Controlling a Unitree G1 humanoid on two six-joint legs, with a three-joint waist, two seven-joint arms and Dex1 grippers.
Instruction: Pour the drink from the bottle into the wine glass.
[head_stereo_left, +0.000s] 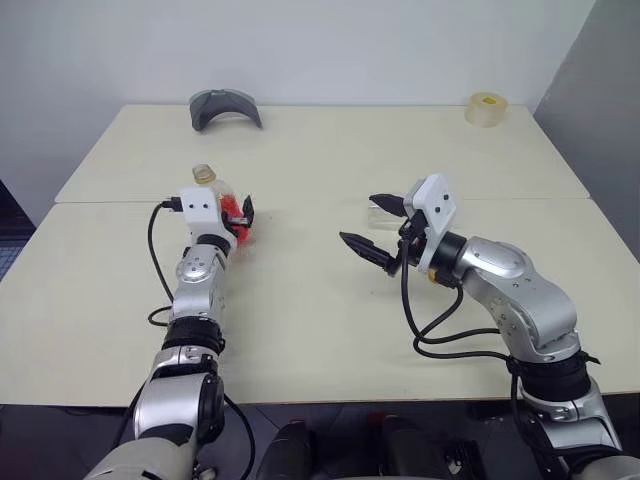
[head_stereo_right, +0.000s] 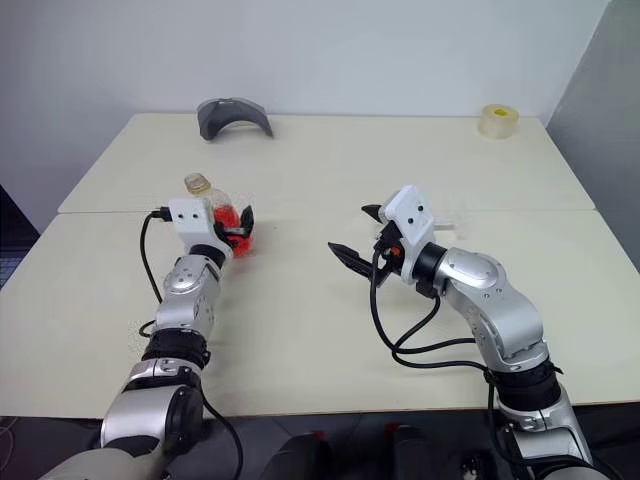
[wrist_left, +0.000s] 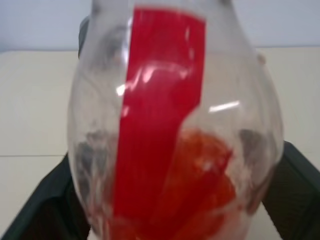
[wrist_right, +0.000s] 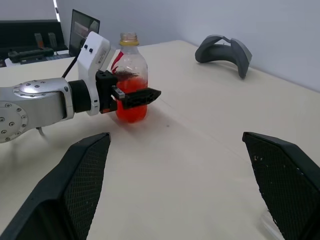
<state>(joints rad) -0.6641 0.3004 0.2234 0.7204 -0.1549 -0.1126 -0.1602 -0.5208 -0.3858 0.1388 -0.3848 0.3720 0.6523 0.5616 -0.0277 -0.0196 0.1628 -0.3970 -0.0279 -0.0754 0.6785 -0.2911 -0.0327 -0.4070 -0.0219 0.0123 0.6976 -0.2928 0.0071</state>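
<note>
l pincer (wrist_right: 131, 97) round bottle (wrist_right: 131, 80), upright

head views overhead, wrist views close

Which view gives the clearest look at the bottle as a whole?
The right wrist view: the bottle stands upright on the table, neck, label and red drink visible. The left wrist view sees its body and label strip close up. In the eye views the left arm hides much of it.
</note>
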